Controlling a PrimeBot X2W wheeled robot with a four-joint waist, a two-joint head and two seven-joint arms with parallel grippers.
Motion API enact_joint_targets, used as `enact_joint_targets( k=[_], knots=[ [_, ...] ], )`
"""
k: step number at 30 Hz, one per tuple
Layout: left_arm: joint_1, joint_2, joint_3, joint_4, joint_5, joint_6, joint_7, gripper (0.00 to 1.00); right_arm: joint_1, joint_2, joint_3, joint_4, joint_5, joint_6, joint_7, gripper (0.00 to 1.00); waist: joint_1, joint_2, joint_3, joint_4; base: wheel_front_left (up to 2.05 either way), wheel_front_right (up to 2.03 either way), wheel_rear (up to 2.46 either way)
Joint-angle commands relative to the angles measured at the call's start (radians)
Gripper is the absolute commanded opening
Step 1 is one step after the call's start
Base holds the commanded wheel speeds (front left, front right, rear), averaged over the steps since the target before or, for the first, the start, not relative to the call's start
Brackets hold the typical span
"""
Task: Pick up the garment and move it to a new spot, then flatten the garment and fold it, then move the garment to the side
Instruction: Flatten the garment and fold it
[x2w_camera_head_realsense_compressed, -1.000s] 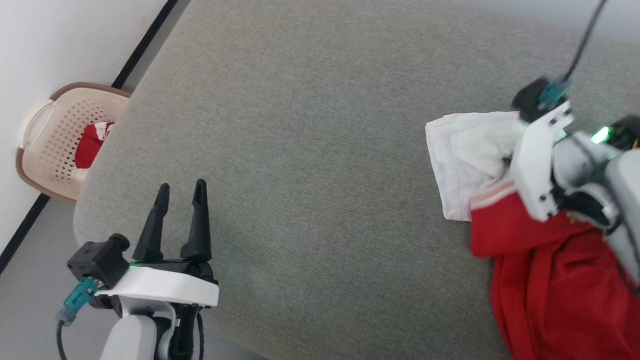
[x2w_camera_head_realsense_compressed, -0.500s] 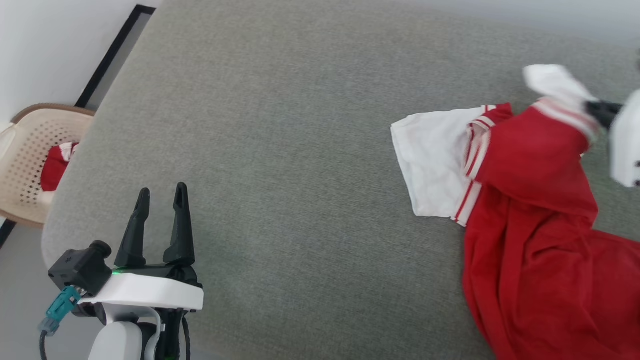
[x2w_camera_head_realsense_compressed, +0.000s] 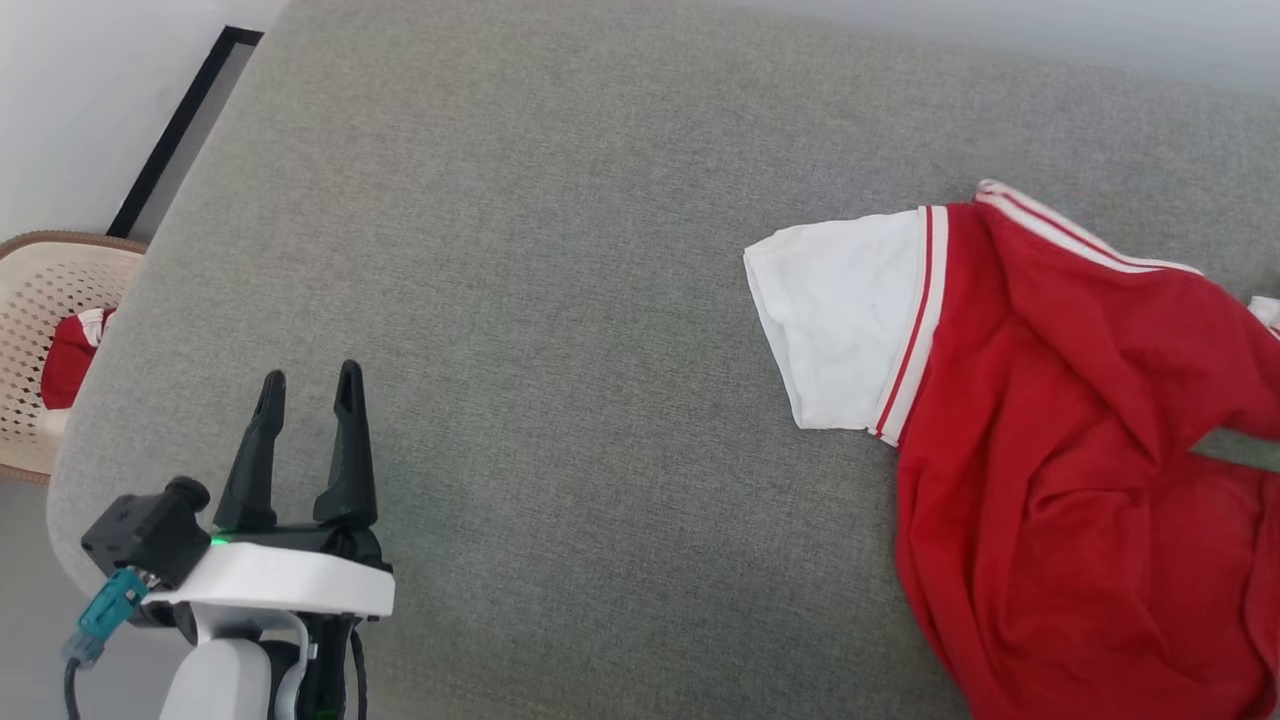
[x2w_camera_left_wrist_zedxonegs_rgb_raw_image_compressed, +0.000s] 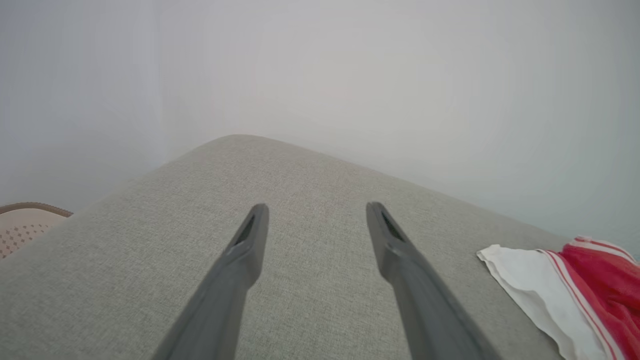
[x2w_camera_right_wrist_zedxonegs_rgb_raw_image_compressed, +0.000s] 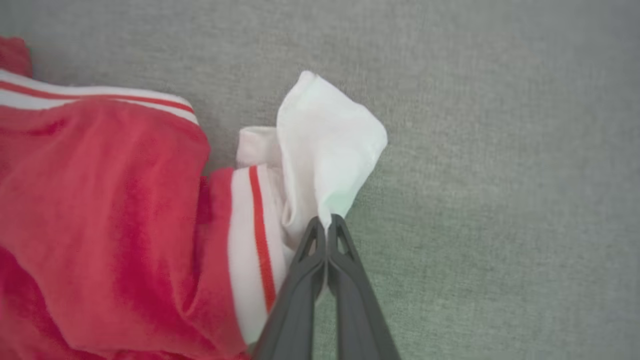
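Flattening step: right jaws pinch white sleeve (x2w_camera_right_wrist_zedxonegs_rgb_raw_image_compressed: 330, 145) of red-and-white soft jersey shirt (x2w_camera_right_wrist_zedxonegs_rgb_raw_image_compressed: 110, 200) at their tips, left jaws open, empty; next likely pull sleeve taut, release

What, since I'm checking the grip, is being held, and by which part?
The right gripper pinches the garment by its white sleeve; the left gripper is open and empty.
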Motion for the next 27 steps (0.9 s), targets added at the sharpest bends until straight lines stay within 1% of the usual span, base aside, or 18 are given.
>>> enact_joint_targets(
  k=[1,2,3,4,5,6,7,8,12,18,22,27],
  knots=[
    [-0.018,0.009,-0.006,-0.002,0.011,-0.004,-0.005,1.0,0.008,0.024,-0.013,0.033,-0.024,-0.001,-0.009,0.0,0.0,0.0,0.003,-0.002,0.0,0.0,0.0],
    [-0.022,0.014,-0.011,-0.002,0.011,-0.004,-0.005,1.0,0.001,0.037,-0.018,0.053,-0.032,-0.001,-0.012,0.0,0.0,0.0,0.003,-0.005,0.0,0.0,0.0],
    [-0.026,0.02,-0.015,-0.001,0.012,-0.004,-0.005,1.0,-0.006,0.046,-0.019,0.068,-0.044,-0.001,-0.018,0.1,0.0,0.0,0.002,-0.007,0.0,0.0,0.0],
    [-0.032,0.025,-0.017,0.0,0.013,-0.004,-0.005,1.0,-0.013,0.051,-0.01,0.082,-0.052,-0.001,-0.027,0.31,0.0,0.0,0.002,-0.01,0.0,0.0,0.0],
    [-0.032,0.025,-0.017,0.0,0.013,-0.004,-0.005,1.0,-0.013,0.051,-0.01,0.082,-0.052,-0.001,-0.027,0.31,0.0,0.0,0.002,-0.01,0.0,0.0,0.0],
    [-0.037,0.03,-0.02,-0.001,0.015,-0.004,-0.005,1.0,-0.022,0.061,-0.012,0.099,-0.055,-0.001,-0.035,0.44,0.0,0.0,0.0,-0.014,0.0,0.0,0.0],
    [-0.04,0.035,-0.025,-0.001,0.015,-0.004,-0.005,1.0,-0.029,0.069,-0.015,0.113,-0.06,-0.001,-0.046,0.89,0.0,0.0,-0.003,-0.018,0.0,0.0,0.0],
    [-0.042,0.042,-0.027,0.0,0.015,-0.004,-0.005,1.0,-0.035,0.072,-0.007,0.12,-0.067,-0.001,-0.054,1.0,0.0,0.0,-0.009,-0.023,0.0,0.0,0.0],
    [-0.05,0.065,-0.027,-0.006,0.019,-0.004,-0.005,1.0,-0.046,0.082,0.013,0.135,-0.069,-0.001,-0.098,1.0,0.0,0.0,-0.033,-0.049,0.0,0.0,0.0],
    [-0.049,0.105,-0.038,-0.021,0.029,-0.004,-0.005,1.0,-0.045,0.097,0.017,0.095,-0.049,-0.001,-0.17,1.0,0.0,0.0,-0.071,-0.105,0.0,0.0,0.0],
    [-0.059,0.13,-0.045,-0.032,0.038,-0.004,-0.005,1.0,-0.029,0.119,0.014,0.027,-0.047,-0.001,-0.214,1.0,0.0,0.0,-0.088,-0.153,0.0,0.0,0.0],
    [-0.081,0.161,-0.055,-0.047,0.047,-0.003,0.008,1.0,0.006,0.159,0.017,-0.105,-0.054,-0.001,-0.291,1.0,0.0,0.0,-0.097,-0.217,0.0,0.0,0.0]
  ],
)
